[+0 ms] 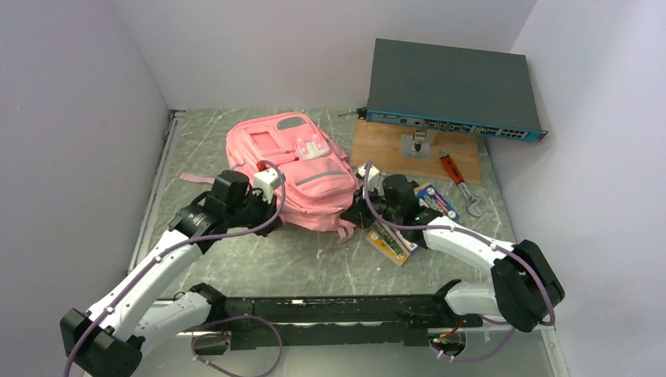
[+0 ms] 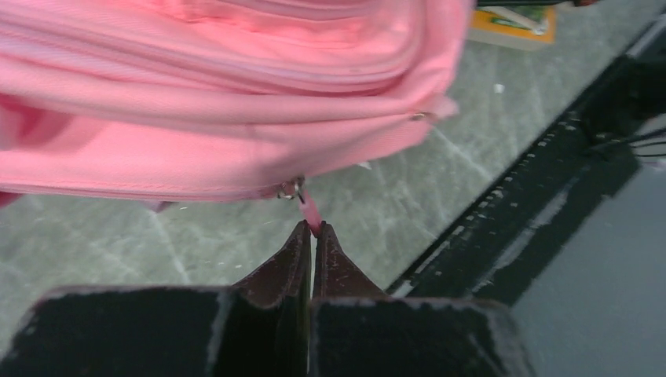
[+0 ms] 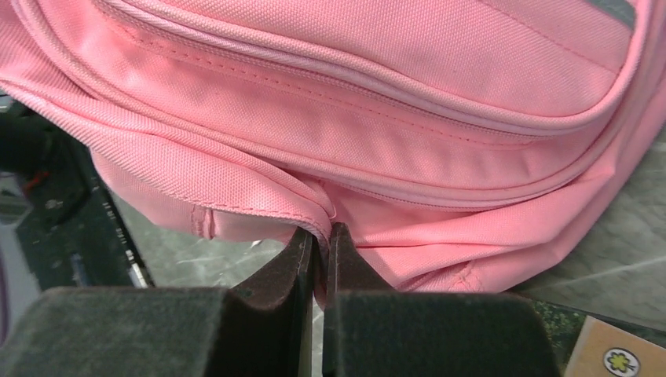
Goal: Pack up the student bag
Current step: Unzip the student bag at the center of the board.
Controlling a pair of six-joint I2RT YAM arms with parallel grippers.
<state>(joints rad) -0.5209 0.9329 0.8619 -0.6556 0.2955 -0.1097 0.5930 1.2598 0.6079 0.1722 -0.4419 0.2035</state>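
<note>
Two pinches: my left hand (image 2: 314, 229) clamps the pink zipper pull (image 2: 309, 210), my right hand (image 3: 322, 236) a fold of the soft pink fabric student bag (image 3: 393, 94); likely light but saggy

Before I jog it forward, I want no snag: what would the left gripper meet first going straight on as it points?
The bag: the left gripper, shut on the zip pull, points at its edge just beyond; depth is unclear.
</note>
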